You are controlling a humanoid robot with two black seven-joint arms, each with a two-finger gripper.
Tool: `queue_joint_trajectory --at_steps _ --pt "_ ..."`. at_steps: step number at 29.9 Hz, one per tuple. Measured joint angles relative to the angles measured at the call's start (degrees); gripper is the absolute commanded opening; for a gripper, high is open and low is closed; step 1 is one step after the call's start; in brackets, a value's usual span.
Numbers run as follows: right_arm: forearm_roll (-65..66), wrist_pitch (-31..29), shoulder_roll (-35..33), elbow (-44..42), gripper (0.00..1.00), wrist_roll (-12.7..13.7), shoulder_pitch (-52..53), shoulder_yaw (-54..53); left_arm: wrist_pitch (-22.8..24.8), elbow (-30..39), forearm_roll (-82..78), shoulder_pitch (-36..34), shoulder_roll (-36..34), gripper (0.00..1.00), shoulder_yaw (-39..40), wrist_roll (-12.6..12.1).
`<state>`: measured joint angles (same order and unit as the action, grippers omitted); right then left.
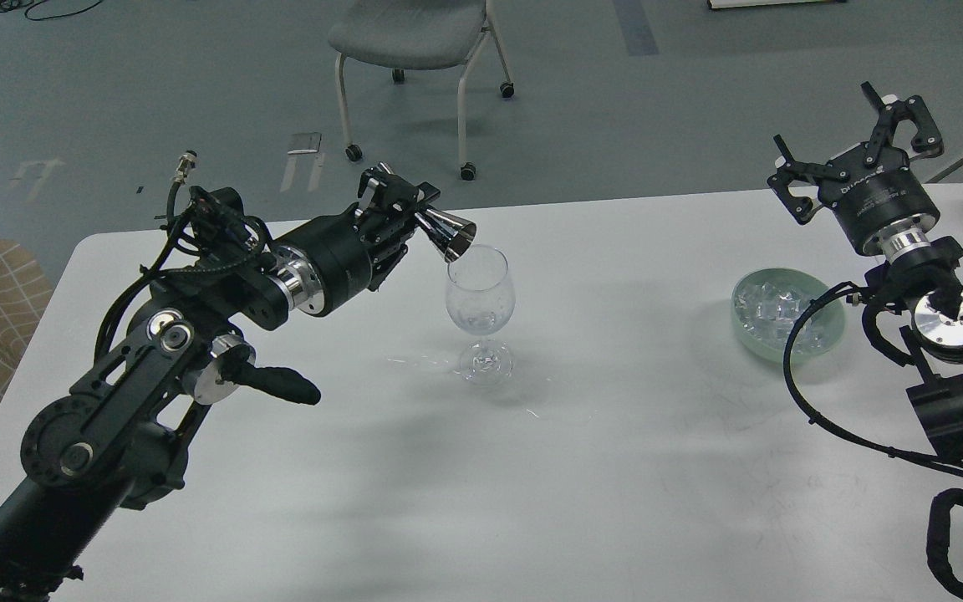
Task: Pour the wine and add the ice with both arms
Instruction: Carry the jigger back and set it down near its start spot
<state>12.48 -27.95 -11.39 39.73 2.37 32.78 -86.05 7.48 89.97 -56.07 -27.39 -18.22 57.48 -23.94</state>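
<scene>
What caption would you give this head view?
Left gripper tips a metal jigger over a wine glass; open right gripper waits above a bowl of ice.

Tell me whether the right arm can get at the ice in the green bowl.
Probably yes: the right gripper is open and empty, and the ice lies uncovered in the bowl nearby; only the arm's own cable crosses it.

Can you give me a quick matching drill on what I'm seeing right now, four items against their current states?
Items:
1. metal jigger
2. wine glass
3. green bowl
4. right gripper

States:
A. open, holding nothing, raised behind the bowl
B. tilted, mouth over the glass rim, held by the left gripper
C. upright on the white table
D. holding ice

Pairs: 1-B, 2-C, 3-D, 4-A
</scene>
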Motion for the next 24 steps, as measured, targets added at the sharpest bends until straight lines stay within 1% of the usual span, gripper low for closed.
queue_joint_trajectory --at_steps 6,13,19,24 --pt "0.0 0.0 -0.4 0.0 1.0 0.0 0.0 0.0 0.0 0.1 0.0 -0.8 -0.2 0.0 -1.5 -0.1" --pt "0.0 0.0 -0.6 -0.2 1.0 0.0 0.0 -0.1 0.1 0.3 1.3 -0.6 -1.5 0.0 -0.2 -0.2" --pt "0.0 0.0 -0.7 -0.2 1.0 0.0 0.0 0.0 -0.8 0.5 12.5 -0.1 -1.3 0.0 5.3 -1.7" --pt "0.1 0.1 -0.7 -0.3 1.0 0.0 0.0 0.1 -2.7 0.5 23.0 0.1 -1.3 0.0 11.0 -2.4"
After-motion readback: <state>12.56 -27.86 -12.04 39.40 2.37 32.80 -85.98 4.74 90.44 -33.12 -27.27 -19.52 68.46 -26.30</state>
